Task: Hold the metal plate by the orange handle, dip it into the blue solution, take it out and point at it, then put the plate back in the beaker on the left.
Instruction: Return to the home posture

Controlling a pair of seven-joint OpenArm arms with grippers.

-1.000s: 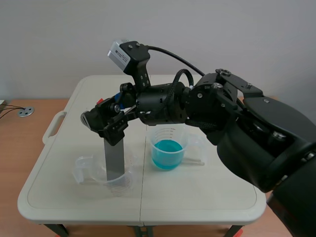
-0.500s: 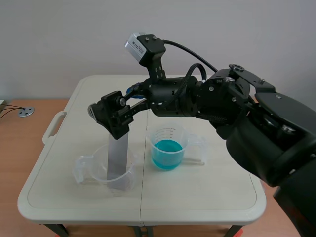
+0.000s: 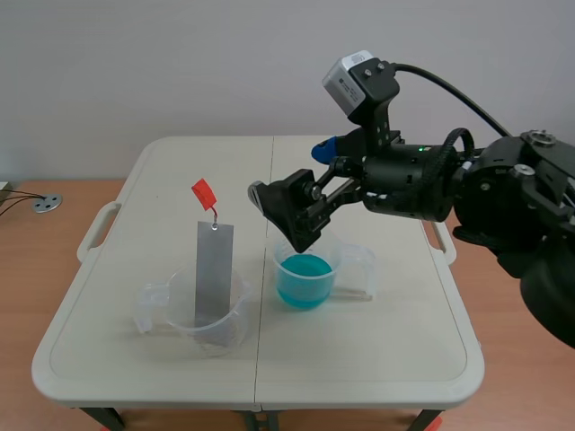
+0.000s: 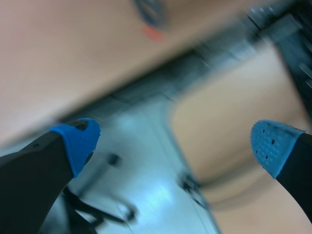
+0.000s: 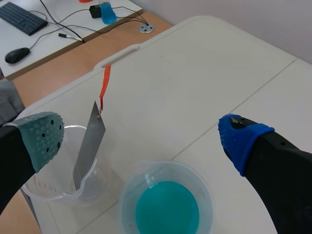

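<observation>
The grey metal plate (image 3: 213, 274) stands upright in the clear left beaker (image 3: 235, 316), its orange handle (image 3: 204, 192) sticking up free. My right gripper (image 3: 280, 215) hangs open just above the beaker of blue solution (image 3: 305, 269), to the right of the plate, holding nothing. In the right wrist view the plate (image 5: 89, 146) and orange handle (image 5: 105, 87) lean in the left beaker (image 5: 48, 191) ahead of the grey-green pad. The blue solution (image 5: 166, 209) lies under the open right gripper (image 5: 142, 136). My left gripper (image 4: 175, 144) is open over a blurred floor, and its arm is outside the scene view.
The white folding table (image 3: 377, 359) has a carry handle (image 3: 97, 232) at its left edge. A desk with a keyboard (image 5: 20, 17) and a mouse (image 5: 17, 54) stands beyond the table in the right wrist view.
My right gripper has let go of the orange handle, opened and pulled away to the right, from the left beaker to above the blue one. The plate stays standing in the left beaker.
</observation>
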